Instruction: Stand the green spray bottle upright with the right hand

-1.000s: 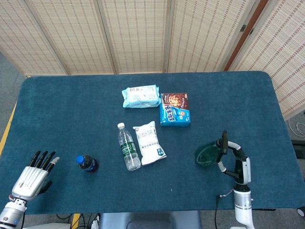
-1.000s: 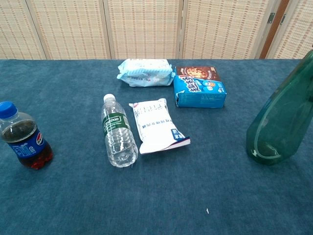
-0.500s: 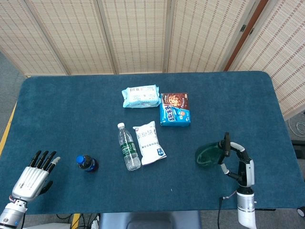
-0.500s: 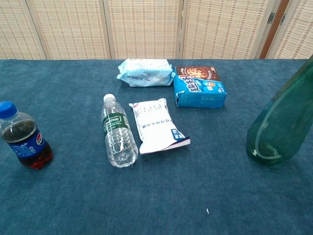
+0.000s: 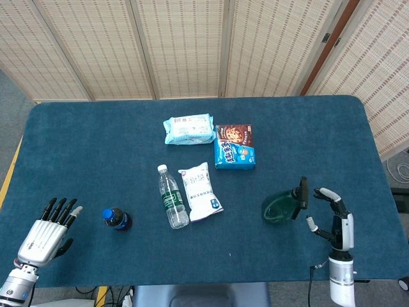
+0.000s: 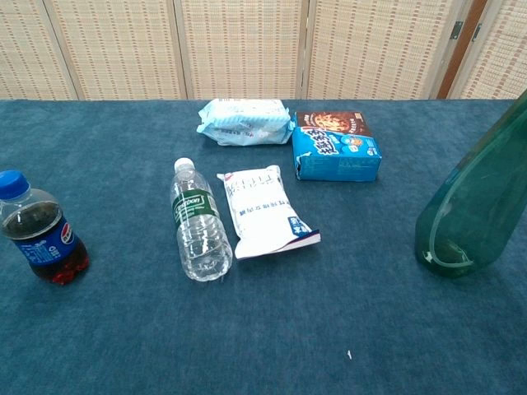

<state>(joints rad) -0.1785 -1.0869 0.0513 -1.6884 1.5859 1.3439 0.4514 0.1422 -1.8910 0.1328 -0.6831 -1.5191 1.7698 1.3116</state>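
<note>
While the green spray bottle point(image 5: 281, 208) stands on its base, these notes hold for this instant only.

Bottle place: on the blue table point(image 5: 307, 134), at about 4 o'clock from the table's middle in the head view, well apart from the other goods.

Bottle axis: long axis near vertical; base on the cloth, black spray head point(image 5: 301, 190) uppermost. In the chest view the body point(image 6: 473, 210) narrows toward the top right and runs out of frame, so any slight lean cannot be judged there.

Right hand: right hand point(image 5: 335, 220) just beside the bottle at its 3 o'clock, fingers spread, holding nothing, a gap showing between fingertips and spray head.

Left hand: left hand point(image 5: 45, 231) at the table's 8 o'clock corner, fingers extended and apart, holding nothing.

Step in hand, judged: release and clear away; the standing looks done.

Doing it well: draw the right hand straight out toward 3 o'clock, fingers kept wide, no brush against the spray head, since a tall narrow-topped bottle would tip readily from a nudge up high.

Others: water bottle point(image 5: 172, 197) lying flat, white pouch point(image 5: 200, 191), cola bottle point(image 5: 117, 219), biscuit box point(image 5: 234, 146), wipes pack point(image 5: 188, 128).
</note>
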